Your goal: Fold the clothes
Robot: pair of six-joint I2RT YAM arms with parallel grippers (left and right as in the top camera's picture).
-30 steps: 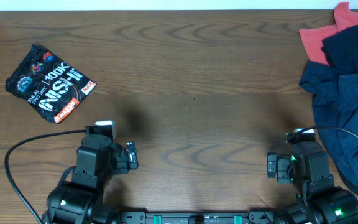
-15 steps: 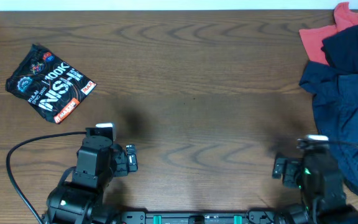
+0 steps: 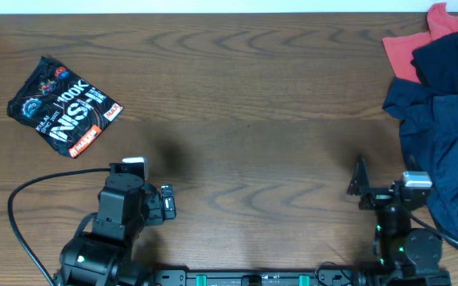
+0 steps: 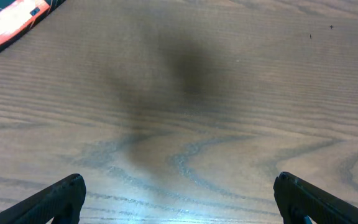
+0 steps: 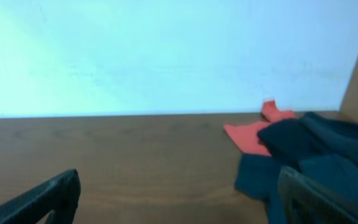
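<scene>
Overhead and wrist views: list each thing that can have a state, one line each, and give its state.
Black shirt: folded into a compact packet, lying flat.
Navy pile: crumpled, not folded.
Red cloth: crumpled, partly under the navy pile.
Left gripper: open, empty, facing down.
Right gripper: open, empty, aimed level rather than down.
</scene>
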